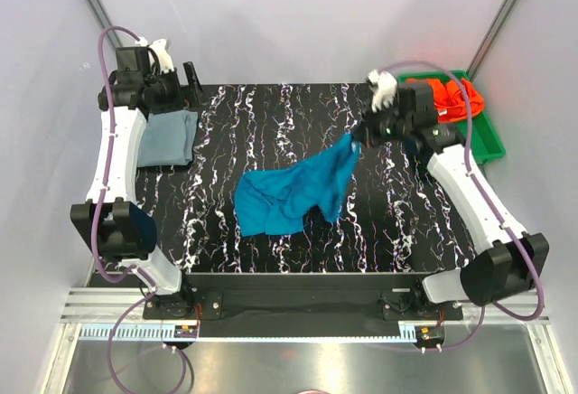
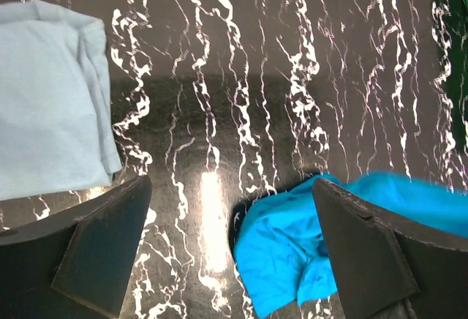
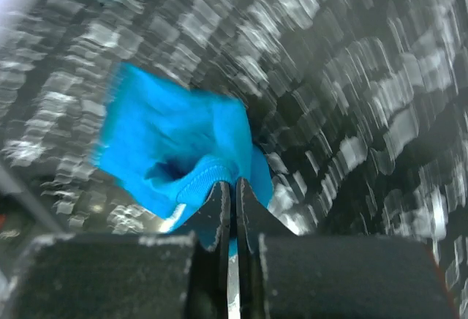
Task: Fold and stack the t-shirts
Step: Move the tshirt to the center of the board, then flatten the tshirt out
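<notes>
White walls (image 1: 298, 14) close in a black worktop (image 1: 271, 114) veined with white. My right end effector (image 3: 234, 187) is pressed together on an edge of the teal-blue t-shirt (image 1: 289, 195), pinching the cloth between its tips. From there the shirt trails away, rumpled, onto the middle of the worktop. My right wrist view is blurred. Just behind this end effector the orange-red t-shirt (image 1: 450, 96) lies bunched in the green tray (image 1: 488, 141). My left end effector (image 2: 234, 249) stands spread wide above the worktop and grips nothing. In its wrist view, the pale grey-blue t-shirt (image 2: 47, 99) lies folded just beyond the finger on the left, and the teal-blue shirt's other end reaches the finger on the right.
</notes>
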Available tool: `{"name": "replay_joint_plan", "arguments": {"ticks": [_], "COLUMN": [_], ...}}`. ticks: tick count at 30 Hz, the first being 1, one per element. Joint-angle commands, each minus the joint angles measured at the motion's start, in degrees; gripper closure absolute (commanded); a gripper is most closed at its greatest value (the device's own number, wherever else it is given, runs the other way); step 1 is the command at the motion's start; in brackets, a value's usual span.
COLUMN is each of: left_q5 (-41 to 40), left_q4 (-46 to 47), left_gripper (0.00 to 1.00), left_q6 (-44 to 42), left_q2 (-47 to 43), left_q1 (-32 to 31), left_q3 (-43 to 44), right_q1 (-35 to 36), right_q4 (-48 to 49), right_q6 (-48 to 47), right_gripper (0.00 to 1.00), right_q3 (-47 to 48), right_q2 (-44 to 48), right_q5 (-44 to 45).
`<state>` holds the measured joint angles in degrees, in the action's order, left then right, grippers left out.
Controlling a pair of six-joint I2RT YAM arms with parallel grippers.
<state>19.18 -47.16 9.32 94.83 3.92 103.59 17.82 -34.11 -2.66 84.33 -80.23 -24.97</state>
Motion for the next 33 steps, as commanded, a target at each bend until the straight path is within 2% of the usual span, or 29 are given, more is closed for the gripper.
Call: {"name": "replay_joint_plan", "arguments": {"ticks": [1,3,4,5,6,7,8,11,12,14,15,18,20,21,24,26,29,33], "left_q5": [3.93,4.02,3.76,3.67,3.76,4.02,4.89,5.52,5.43,2.54,-0.78,-3.62,-4.33,-4.41,-3.54,-3.98,-2.93,0.84], "left_q4": [1.72,1.45,1.37,1.37,1.28,1.28,0.93,0.31,0.05,-0.13,-0.04,-0.04,0.13,0.13,-0.47,-0.74,-1.18,-1.27], "left_gripper": [0.01,0.01,0.01,0.01,0.01,0.01,0.01,0.01,0.01,0.01,0.01,0.01,0.01,0.01,0.01,0.01,0.01,0.01], "left_q6": [-1.32,-2.46,-2.64,-2.82,-3.25,-3.52,-4.57,-6.85,-7.56,-8.88,-10.54,-12.65,-13.53,-14.24,-15.81,-16.7,-17.05,-17.32], "left_q2": [-3.59,-4.64,-5.0,-5.61,-5.79,-6.05,-6.58,-8.51,-9.04,-10.79,-11.24,-13.43,-15.27,-15.89,-17.74,-18.62,-19.06,-19.33], "left_q1": [0.03,0.03,0.03,0.03,0.03,0.03,0.03,-0.14,-0.32,-0.76,-1.54,-2.69,-3.3,-3.66,-6.9,-8.22,-9.37,-10.6], "left_q3": [-1.81,-3.39,-4.0,-5.14,-5.76,-6.73,-7.69,-9.54,-10.07,-11.83,-13.31,-15.96,-18.77,-19.91,-23.69,-25.63,-28.35,-32.12], "right_q1": [-5.68,-11.13,-12.01,-12.55,-12.72,-12.64,-12.64,-11.77,-9.5,-7.37,-6.06,-3.95,0.8,1.59,3.27,3.18,3.18,3.09], "right_q4": [9.64,11.69,12.22,11.35,10.3,9.51,9.93,11.78,12.57,15.03,15.3,10.22,5.3,3.1,-3.84,-6.14,-6.06,-3.6], "right_q6": [3.87,3.98,3.1,0.4,-0.06,-0.07,-0.42,-3.74,-5.5,-11.11,-12.54,-20.44,-23.69,-24.41,-23.01,-19.69,-13.9,-7.72], "right_gripper": [1.0,0.99,0.67,0.49,0.37,0.18,0.11,0.08,0.07,0.07,0.08,0.1,0.09,0.09,0.06,0.0,0.0,0.0], "right_q3": [-14.4,-18.23,-19.46,-18.86,-17.9,-16.24,-14.91,-12.62,-11.92,-10.42,-9.81,-8.4,-9.1,-9.36,-10.33,-11.47,-12.97,-13.58], "right_q2": [5.16,5.26,4.3,2.9,0.45,-0.45,-0.46,1.81,2.44,4.8,5.34,6.05,5.87,4.91,0.1,-2.12,-4.06,-3.88], "right_q5": [12.2,16.25,16.71,17.14,18.45,18.64,17.51,14.78,15.04,14.52,10.86,-1.7,-2.71,-6.63,-9.56,-8.7,-5.53,3.23]}}
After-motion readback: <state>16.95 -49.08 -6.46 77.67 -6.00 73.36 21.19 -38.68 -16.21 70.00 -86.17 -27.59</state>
